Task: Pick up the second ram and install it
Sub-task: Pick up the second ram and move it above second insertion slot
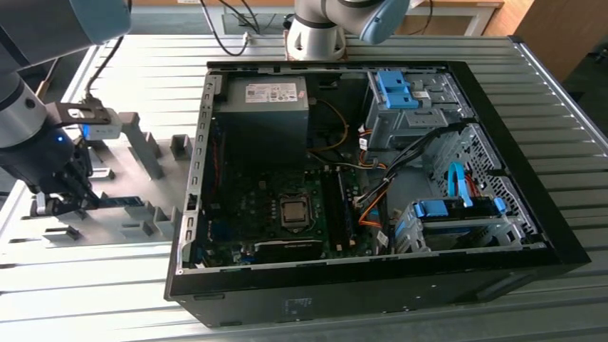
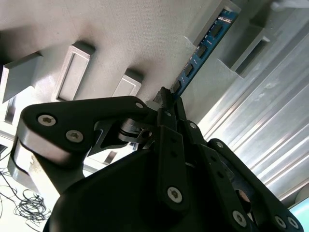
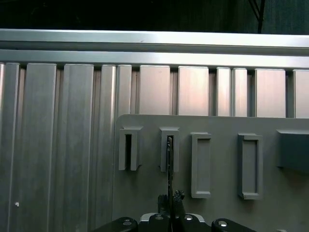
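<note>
The second ram (image 1: pixel 122 201) is a thin blue-green stick with dark chips, lying over the grey fixture plate (image 1: pixel 133 174) at the exterior view's left. My gripper (image 1: pixel 81 202) is shut on one end of it. In the second wrist view the black fingers (image 2: pixel 170 126) pinch the ram (image 2: pixel 203 48), whose far end reaches a grey slot block (image 2: pixel 241 36). In the first wrist view the ram (image 3: pixel 169 164) is edge-on, running from the gripper (image 3: pixel 170 200) into a slot block (image 3: pixel 169 149). The long black motherboard slots (image 1: pixel 337 206) lie inside the open computer case.
The open black computer case (image 1: pixel 203 128) fills the middle of the ribbed aluminium table (image 1: pixel 105 285), with a power supply (image 1: pixel 266 107), blue drive brackets (image 1: pixel 399 89) and orange cables (image 1: pixel 375 203). Several grey fixture blocks (image 1: pixel 142 146) stand near the gripper. An arm base (image 1: pixel 318 35) stands behind the case.
</note>
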You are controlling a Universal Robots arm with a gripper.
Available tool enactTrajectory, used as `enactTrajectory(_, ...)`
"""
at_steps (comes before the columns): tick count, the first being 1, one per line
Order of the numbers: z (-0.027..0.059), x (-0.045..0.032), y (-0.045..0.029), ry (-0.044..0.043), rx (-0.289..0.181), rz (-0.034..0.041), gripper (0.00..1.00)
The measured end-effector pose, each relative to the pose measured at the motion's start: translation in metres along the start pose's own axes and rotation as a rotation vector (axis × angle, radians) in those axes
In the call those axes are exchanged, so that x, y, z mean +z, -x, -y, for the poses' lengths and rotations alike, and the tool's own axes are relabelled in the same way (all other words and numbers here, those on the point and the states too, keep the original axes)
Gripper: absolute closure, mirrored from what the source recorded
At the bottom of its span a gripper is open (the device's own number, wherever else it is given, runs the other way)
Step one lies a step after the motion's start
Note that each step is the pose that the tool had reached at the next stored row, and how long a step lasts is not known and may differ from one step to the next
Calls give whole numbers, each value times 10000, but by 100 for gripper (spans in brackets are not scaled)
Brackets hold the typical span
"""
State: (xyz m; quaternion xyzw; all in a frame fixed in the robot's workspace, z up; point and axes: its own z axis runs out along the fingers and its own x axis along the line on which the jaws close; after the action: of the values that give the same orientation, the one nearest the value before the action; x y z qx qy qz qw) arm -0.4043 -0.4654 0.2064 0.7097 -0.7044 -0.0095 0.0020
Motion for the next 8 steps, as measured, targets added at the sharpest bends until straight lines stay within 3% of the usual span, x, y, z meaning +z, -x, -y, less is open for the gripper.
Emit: enactTrajectory(8,0,-17,0,0,0,0,86)
